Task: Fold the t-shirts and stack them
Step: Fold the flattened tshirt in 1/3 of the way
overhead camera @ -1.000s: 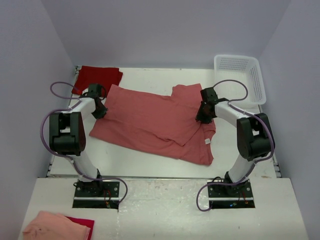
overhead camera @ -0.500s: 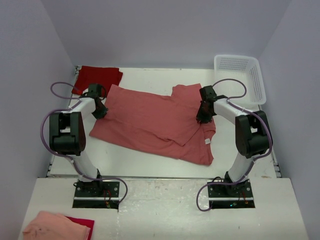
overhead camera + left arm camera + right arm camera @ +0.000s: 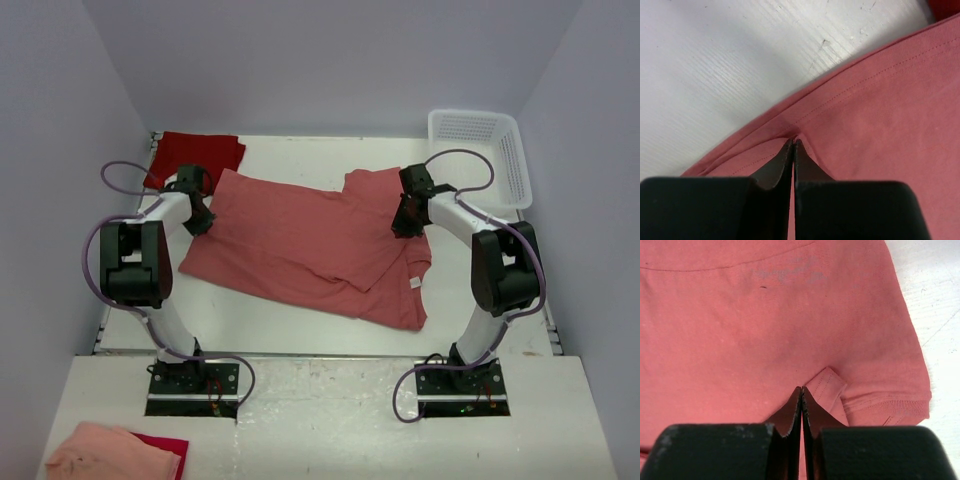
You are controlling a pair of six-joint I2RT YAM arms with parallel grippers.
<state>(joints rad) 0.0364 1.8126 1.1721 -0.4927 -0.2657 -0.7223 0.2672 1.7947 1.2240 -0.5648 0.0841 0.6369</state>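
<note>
Since it's thin, floppy cloth, the salmon t-shirt (image 3: pixel 300 250) should weigh next to nothing and sag wherever it isn't held, so hems and seams look like the spots to pinch. It lies spread across the middle of the tabletop (image 3: pixel 250 312). The left end effector (image 3: pixel 793 143) is clamped on its hem toward the left edge. The right end effector (image 3: pixel 801 390) is closed just above the cloth by the sleeve, toward the right edge. Count: two t-shirts, with the crimson t-shirt (image 3: pixel 200 152) folded in the far left corner, one basket (image 3: pixel 480 150) far right, one peach cloth (image 3: pixel 110 455) near left.
</note>
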